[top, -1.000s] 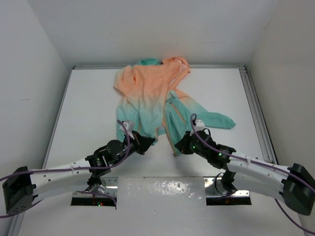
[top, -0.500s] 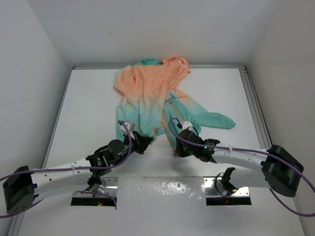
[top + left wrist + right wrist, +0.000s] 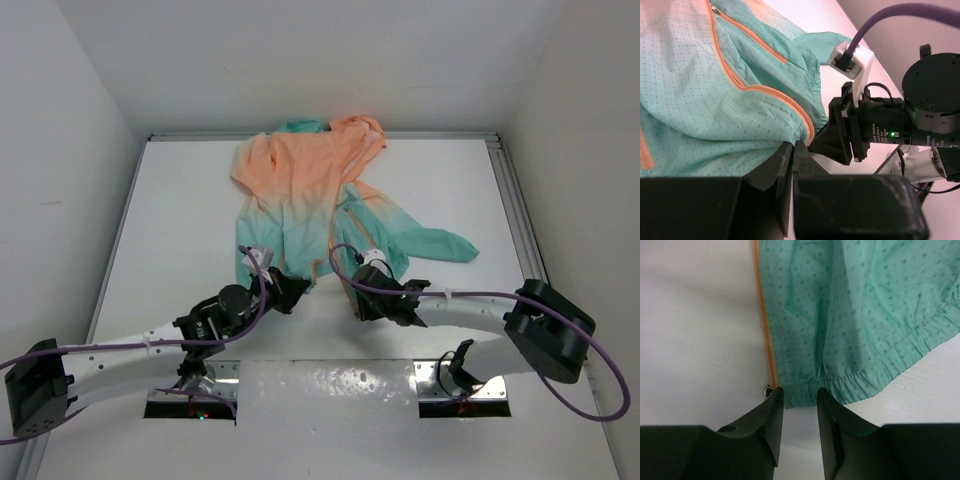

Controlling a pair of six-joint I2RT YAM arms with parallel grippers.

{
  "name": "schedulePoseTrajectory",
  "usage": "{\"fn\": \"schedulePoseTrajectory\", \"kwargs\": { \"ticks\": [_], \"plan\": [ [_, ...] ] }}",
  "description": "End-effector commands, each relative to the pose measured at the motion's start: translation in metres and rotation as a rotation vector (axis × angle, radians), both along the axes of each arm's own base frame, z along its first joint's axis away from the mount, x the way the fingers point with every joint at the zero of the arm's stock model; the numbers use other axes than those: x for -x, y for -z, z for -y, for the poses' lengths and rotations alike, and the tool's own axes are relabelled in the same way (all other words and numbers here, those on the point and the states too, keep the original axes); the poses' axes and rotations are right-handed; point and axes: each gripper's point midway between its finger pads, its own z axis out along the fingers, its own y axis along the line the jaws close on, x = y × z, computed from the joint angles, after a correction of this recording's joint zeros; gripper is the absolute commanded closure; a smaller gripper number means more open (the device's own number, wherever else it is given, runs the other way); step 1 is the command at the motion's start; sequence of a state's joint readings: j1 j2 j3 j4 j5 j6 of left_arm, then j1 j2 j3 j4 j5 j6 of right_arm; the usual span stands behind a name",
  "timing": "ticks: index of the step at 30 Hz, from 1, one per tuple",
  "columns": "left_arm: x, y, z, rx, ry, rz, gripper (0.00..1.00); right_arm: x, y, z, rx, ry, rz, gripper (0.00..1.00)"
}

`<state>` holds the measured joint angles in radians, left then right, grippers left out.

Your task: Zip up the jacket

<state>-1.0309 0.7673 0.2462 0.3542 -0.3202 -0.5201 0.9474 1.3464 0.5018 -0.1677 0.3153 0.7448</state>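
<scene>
On the white table [image 3: 180,220], we found the jacket [image 3: 305,195] lying lengthwise away from the arms, its peach hood end against the far edge and its teal hem pointing back toward the arm bases, the front open at the bottom. The left gripper [image 3: 793,146] was pinched on the hem beside one zipper edge. The right gripper [image 3: 797,392] stood with fingers parted at the other hem corner, beside the orange zipper [image 3: 765,330].

The jacket [image 3: 305,195] lies rumpled on the worktop [image 3: 180,220], its peach-orange upper half far and its teal lower half near. The front is open at the gathered hem, edged by the orange zipper [image 3: 764,325].
</scene>
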Motion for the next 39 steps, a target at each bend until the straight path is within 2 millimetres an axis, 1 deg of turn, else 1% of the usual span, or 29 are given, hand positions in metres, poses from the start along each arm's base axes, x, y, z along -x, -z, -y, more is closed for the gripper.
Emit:
{"fn": "schedulePoseTrajectory", "kwargs": {
  "ticks": [1, 7, 11, 15, 16, 19, 20, 24, 25, 28, 30, 31, 32, 33, 35, 36, 37, 38, 39],
  "plan": [
    [-0.003, -0.014, 0.001, 0.040, 0.002, 0.032, 1.00, -0.008, -0.006, -0.008, 0.002, 0.005, 0.038, 0.67],
    [-0.003, -0.013, 0.001, 0.039, 0.005, 0.031, 1.00, 0.001, 0.005, -0.009, 0.013, -0.001, 0.008, 0.65],
    [-0.004, -0.012, 0.000, 0.038, -0.004, 0.030, 1.00, 0.005, 0.011, -0.004, 0.048, 0.007, -0.003, 0.63],
    [-0.004, -0.014, -0.002, 0.048, -0.006, 0.034, 1.00, 0.011, 0.020, 0.001, 0.067, 0.016, -0.031, 0.73],
    [-0.004, -0.015, -0.003, 0.050, -0.014, 0.035, 1.00, 0.011, 0.021, 0.000, 0.058, 0.019, -0.030, 0.80],
    [-0.003, -0.014, -0.002, 0.043, -0.006, 0.031, 1.00, 0.015, 0.023, -0.002, 0.038, 0.018, -0.044, 0.87],
    [-0.003, -0.014, -0.002, 0.052, -0.005, 0.033, 1.00, 0.015, 0.023, -0.002, 0.031, 0.023, -0.047, 0.92],
    [-0.003, -0.013, -0.002, 0.046, -0.006, 0.028, 1.00, 0.018, 0.020, -0.010, -0.033, 0.022, -0.049, 0.99],
    [-0.002, -0.014, 0.000, 0.054, 0.000, 0.025, 1.00, 0.017, 0.016, -0.018, -0.081, 0.014, -0.040, 1.00],
    [-0.002, -0.010, 0.001, 0.060, 0.001, 0.011, 1.00, 0.010, -0.005, -0.040, -0.234, 0.000, 0.016, 1.00],
    [-0.002, -0.011, 0.004, 0.066, 0.005, -0.003, 1.00, 0.005, -0.029, -0.057, -0.372, -0.017, 0.074, 1.00],
    [-0.002, -0.010, 0.005, 0.065, 0.005, -0.014, 1.00, 0.002, -0.040, -0.063, -0.430, -0.013, 0.100, 1.00],
    [-0.002, -0.013, 0.007, 0.083, 0.002, -0.026, 1.00, 0.000, -0.050, -0.067, -0.481, -0.014, 0.124, 1.00],
    [-0.003, -0.014, 0.008, 0.087, 0.003, -0.029, 1.00, -0.003, -0.071, -0.072, -0.587, -0.014, 0.186, 1.00],
    [-0.003, -0.020, 0.010, 0.105, 0.005, -0.035, 1.00, -0.006, -0.092, -0.073, -0.700, 0.010, 0.238, 1.00],
    [-0.003, -0.021, 0.011, 0.112, 0.007, -0.038, 1.00, -0.003, -0.089, -0.067, -0.727, 0.020, 0.254, 1.00],
    [-0.002, -0.024, 0.011, 0.124, 0.009, -0.040, 1.00, -0.007, -0.119, -0.071, -0.849, 0.018, 0.321, 1.00],
    [-0.002, -0.026, 0.012, 0.143, 0.005, -0.052, 1.00, -0.003, -0.115, -0.065, -0.870, 0.020, 0.331, 1.00],
    [-0.002, -0.027, 0.011, 0.150, -0.001, -0.057, 1.00, -0.006, -0.137, -0.063, -0.951, 0.032, 0.387, 1.00]
  ]
}}
